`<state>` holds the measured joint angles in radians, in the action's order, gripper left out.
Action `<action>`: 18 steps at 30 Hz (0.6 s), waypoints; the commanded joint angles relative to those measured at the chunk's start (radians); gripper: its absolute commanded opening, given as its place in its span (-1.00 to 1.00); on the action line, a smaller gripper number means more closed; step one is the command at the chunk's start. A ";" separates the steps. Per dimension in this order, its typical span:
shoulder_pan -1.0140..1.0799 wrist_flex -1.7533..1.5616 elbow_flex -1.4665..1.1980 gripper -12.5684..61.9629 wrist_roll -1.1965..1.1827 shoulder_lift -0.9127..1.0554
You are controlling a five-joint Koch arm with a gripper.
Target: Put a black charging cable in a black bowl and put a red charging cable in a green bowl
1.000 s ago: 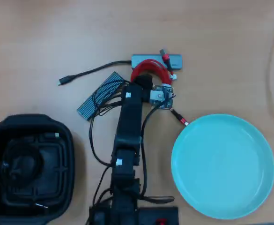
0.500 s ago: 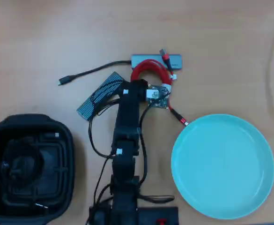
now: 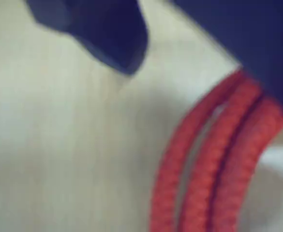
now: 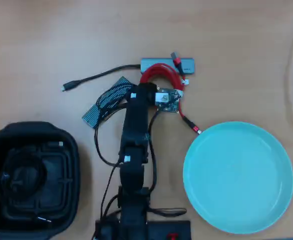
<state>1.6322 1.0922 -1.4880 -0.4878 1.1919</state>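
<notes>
The red charging cable lies coiled on the table against a grey hub, one plug on the hub and the other near the green bowl, which is empty. My gripper is down over the coil's near side, mostly hidden under the wrist. The blurred wrist view shows my gripper open, with one dark finger at upper left. The other jaw is at upper right, and red strands run out from beside it. The black bowl holds the black charging cable.
The grey hub has a black lead trailing left. A ribbed blue-grey slab lies left of the arm, under its wires. The arm's base sits at the bottom middle between the two bowls.
My wrist has moved slightly lower over the red coil. The red cable and both bowls have stayed where they were.
</notes>
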 commanded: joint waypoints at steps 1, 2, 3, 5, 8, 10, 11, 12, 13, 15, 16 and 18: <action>0.000 0.000 0.058 0.43 -0.005 0.005; 0.000 0.000 0.057 0.29 -0.005 0.005; 0.000 0.002 0.057 0.15 -0.006 0.005; 0.002 0.002 0.055 -0.16 -0.009 0.005; 0.003 0.002 0.055 -0.62 -0.011 0.005; 0.003 0.002 0.054 -0.88 -0.011 0.005; 0.003 0.002 0.054 -0.90 -0.011 0.005; 0.003 0.003 0.052 -0.87 -0.011 0.005; 0.003 0.005 0.052 -0.85 -0.011 0.006; 0.002 0.005 0.049 -0.84 -0.012 0.008; 0.000 0.005 0.049 -0.84 -0.014 0.008; -0.020 0.005 0.054 -0.84 -0.020 0.012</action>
<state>1.6291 1.0845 -1.4880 -0.4893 1.1919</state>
